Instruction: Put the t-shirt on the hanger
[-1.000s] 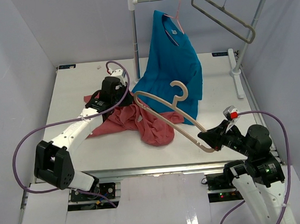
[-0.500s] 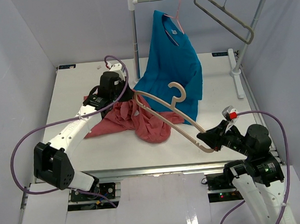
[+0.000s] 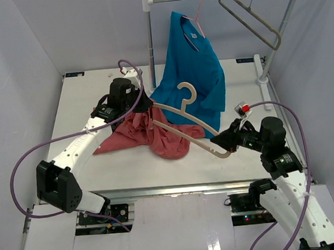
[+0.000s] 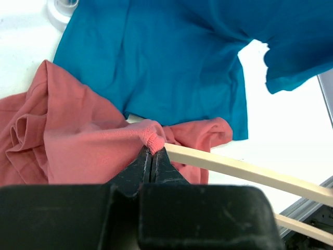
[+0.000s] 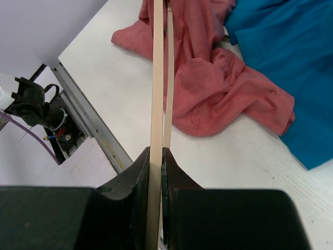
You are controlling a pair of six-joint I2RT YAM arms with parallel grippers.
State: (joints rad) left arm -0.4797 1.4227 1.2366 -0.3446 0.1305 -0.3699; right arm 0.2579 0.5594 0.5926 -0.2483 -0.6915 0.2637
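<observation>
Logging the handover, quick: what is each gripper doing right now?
Left gripper: shut on the red t-shirt, pinching its edge.
Right gripper: shut on the beige hanger, at one arm.

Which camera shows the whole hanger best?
The top view: the hanger shows nearly whole, with its hook and both arms. The left wrist view shows only two bars of it. The right wrist view sees it edge-on, as two thin strips.

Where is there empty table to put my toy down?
The table is bare in its far left corner, left of the pink t-shirt. There is a bare strip along the near edge in front of that t-shirt, and a patch between the blue shirt and the rack's foot. The middle is crowded: both shirts and the hanger.
</observation>
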